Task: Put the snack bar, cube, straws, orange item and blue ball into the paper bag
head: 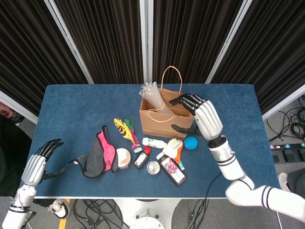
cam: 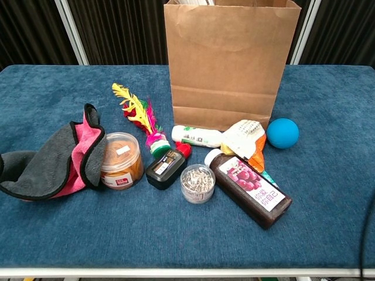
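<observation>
The paper bag [head: 164, 114] stands upright on the blue counter [head: 71, 105], with the straws [head: 153, 97] poking out of its top left corner. The right robot hand [head: 200, 117] hovers just right of the bag, fingers spread, holding nothing. The blue ball [cam: 282, 133] sits by the bag's front right corner. The left robot hand [head: 40, 162] is far left of the bag, over the counter's left edge, open and empty too.
</observation>
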